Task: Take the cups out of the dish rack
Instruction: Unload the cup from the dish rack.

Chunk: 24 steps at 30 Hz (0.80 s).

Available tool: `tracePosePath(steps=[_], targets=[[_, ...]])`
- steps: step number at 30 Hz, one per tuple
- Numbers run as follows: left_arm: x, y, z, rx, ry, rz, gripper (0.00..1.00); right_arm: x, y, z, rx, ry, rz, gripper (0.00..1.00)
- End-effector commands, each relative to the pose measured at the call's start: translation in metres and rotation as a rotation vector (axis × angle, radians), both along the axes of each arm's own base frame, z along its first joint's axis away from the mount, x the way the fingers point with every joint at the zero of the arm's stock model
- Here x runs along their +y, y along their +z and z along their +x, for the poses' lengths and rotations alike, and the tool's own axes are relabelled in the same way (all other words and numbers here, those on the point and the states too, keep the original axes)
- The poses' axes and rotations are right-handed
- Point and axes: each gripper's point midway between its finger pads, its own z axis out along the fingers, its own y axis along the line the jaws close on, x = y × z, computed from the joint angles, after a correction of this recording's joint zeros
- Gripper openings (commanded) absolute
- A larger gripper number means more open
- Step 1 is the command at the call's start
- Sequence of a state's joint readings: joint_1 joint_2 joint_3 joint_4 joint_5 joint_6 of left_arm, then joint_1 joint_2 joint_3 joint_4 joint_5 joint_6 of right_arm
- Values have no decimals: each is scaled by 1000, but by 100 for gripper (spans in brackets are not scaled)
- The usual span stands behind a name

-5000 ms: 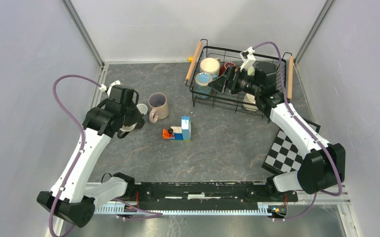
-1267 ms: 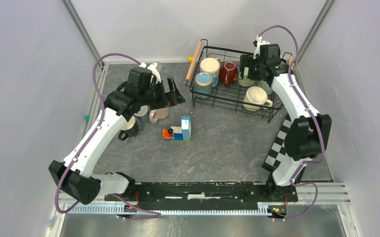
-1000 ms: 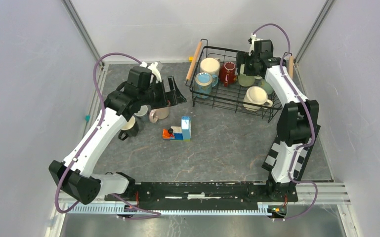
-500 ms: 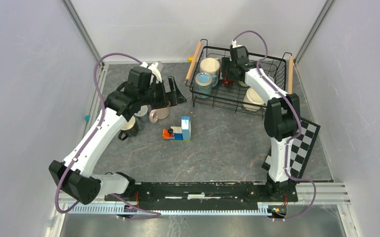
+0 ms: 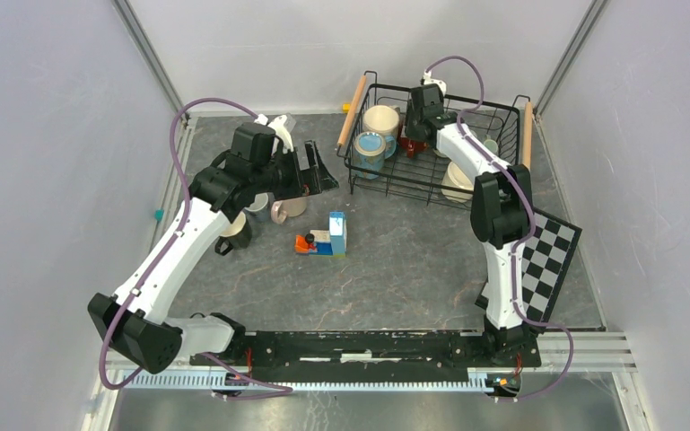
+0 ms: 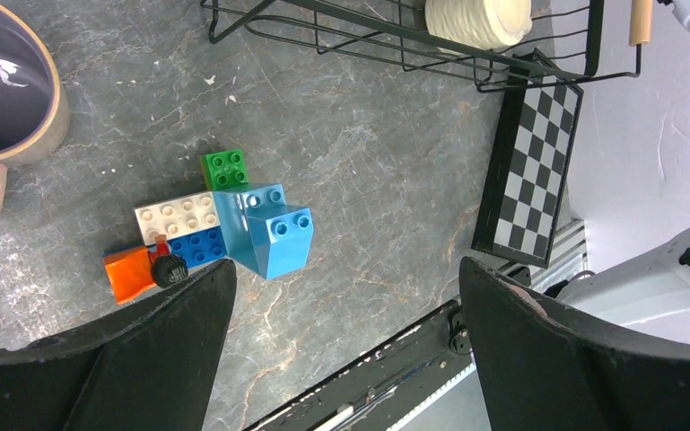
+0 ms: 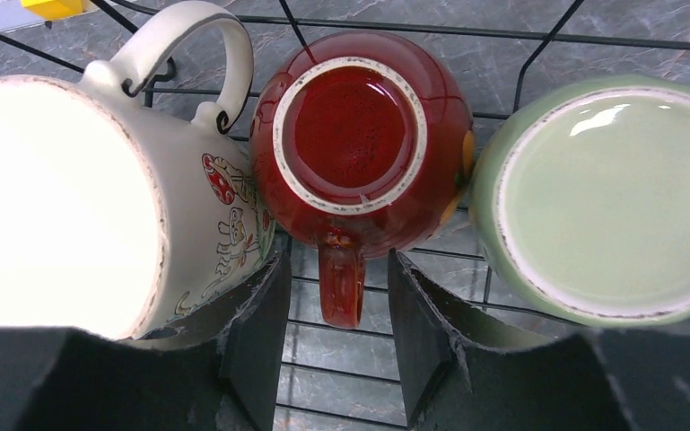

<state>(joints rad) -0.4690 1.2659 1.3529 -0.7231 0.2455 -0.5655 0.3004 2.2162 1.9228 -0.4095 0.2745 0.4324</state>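
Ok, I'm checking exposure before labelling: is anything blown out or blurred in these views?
Right wrist: the cream mug is blown out to white at its round end, the green mug carries small glare spots, the red mug is sharp. Left wrist: the near fingers are dark and soft, the toy blocks crisp. Top view: evenly lit, no glare.

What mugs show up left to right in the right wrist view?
cream mug → red mug → green mug
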Motion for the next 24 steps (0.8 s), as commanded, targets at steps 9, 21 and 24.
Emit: tracePosePath(steps=[9,21,24], targets=[[-1,10,-3,-55,-36,-7,100,5,-20,10,-15,-62,25,46],[-2,4,-3,-36,-37,-2,100,1,-57,-3,55,-101,22,42],[-3,3,-2,-35,-37,-1,100,0,-60,-6,62,-110,24,42]])
